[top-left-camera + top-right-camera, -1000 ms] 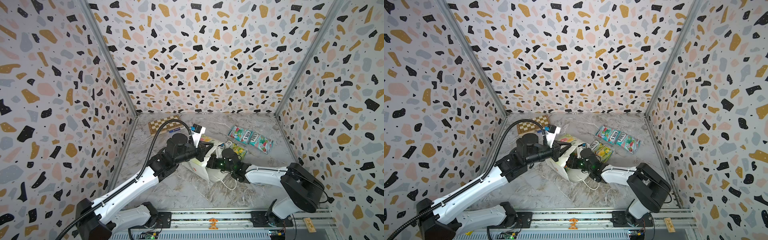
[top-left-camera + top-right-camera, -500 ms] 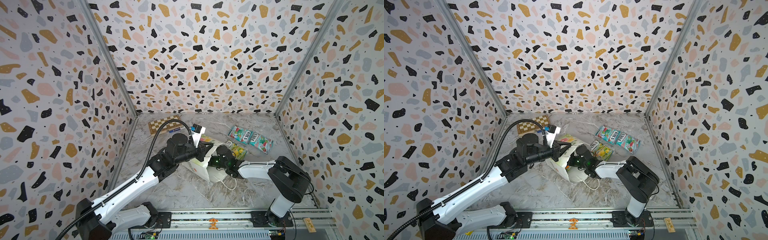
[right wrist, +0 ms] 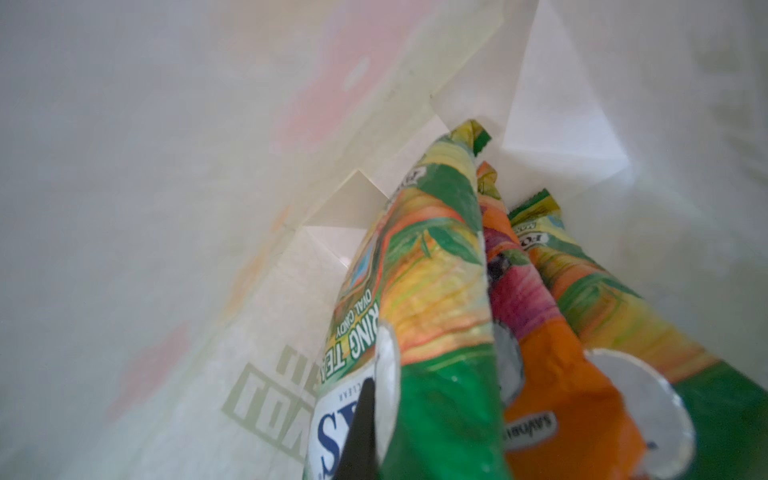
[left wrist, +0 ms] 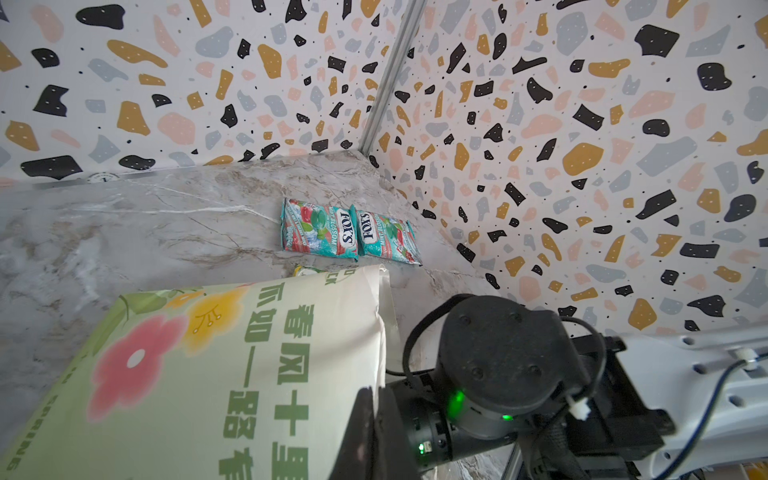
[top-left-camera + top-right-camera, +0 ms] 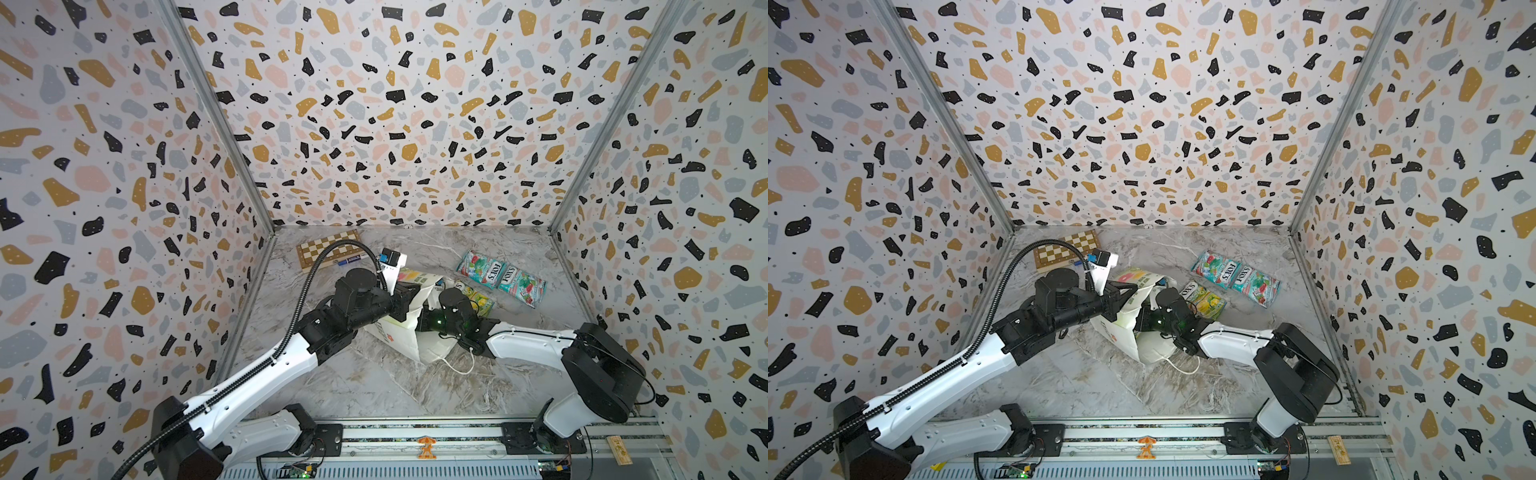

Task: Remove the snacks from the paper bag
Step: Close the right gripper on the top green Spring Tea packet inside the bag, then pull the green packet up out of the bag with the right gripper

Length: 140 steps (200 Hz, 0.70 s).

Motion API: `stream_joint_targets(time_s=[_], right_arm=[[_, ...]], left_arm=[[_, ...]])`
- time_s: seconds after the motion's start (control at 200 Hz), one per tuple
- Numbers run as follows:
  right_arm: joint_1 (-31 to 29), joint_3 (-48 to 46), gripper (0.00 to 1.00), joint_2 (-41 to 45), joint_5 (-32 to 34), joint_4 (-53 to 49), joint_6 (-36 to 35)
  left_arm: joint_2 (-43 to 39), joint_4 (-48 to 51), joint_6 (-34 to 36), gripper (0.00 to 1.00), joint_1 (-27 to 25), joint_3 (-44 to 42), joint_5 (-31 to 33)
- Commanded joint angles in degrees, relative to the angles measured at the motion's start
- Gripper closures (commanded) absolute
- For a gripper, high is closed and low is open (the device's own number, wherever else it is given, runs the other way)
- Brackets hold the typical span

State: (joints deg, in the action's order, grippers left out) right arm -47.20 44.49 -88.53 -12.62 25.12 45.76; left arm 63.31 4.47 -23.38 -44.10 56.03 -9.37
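Nearest the desk's (image 5: 374, 386) front edge, a loop of white cord handle (image 5: 459, 368) trails loose from the paper bag (image 5: 395, 332). The bag lies on its side around the desk's middle, mouth turned to the right.

And there's the right arm, wrist-deep in that mouth! The right pincer (image 3: 366, 395) is hidden in both top views, but its own camera shows it inside. Its jaws are closed tight on the near end of a green-yellow packet (image 3: 432, 270). Pressed against that one is an orange-purple packet (image 3: 552, 374), and on its other side a second green-yellow packet (image 3: 615, 299). That makes three snacks in the bag, packed against each other.

From the left side, the left pincer (image 4: 368, 411) is clamped on the bag's rim at the mouth, the flower-printed side panel facing its camera.

Just past the mouth, a third green-yellow packet (image 5: 1204, 300) lies flat on the desk. Farther on, toward the far right corner, two teal-red packets (image 5: 482, 268) lie side by side, edges touching. Over at the far left corner sits a chessboard (image 5: 328, 249).
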Motion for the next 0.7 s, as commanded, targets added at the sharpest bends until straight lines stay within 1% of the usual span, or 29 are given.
stream_joint_targets(time_s=[0.0,0.38,0.696], right_arm=[[0.3,-0.2,1.00,4.6,0.0,-3.3,-4.7],[0.3,-1.0,1.00,16.4,3.7,-17.0,-15.0],[0.3,0.1,1.00,27.7,4.0,-26.8,-23.7]], left_arm=[[-1.4,-0.6,0.5,1.00,-0.3,-0.1,2.8],[-1.7,-1.2,-0.1,1.00,-0.3,-0.6,3.7],[-1.8,-1.5,-0.6,1.00,-0.3,-0.8,4.1]])
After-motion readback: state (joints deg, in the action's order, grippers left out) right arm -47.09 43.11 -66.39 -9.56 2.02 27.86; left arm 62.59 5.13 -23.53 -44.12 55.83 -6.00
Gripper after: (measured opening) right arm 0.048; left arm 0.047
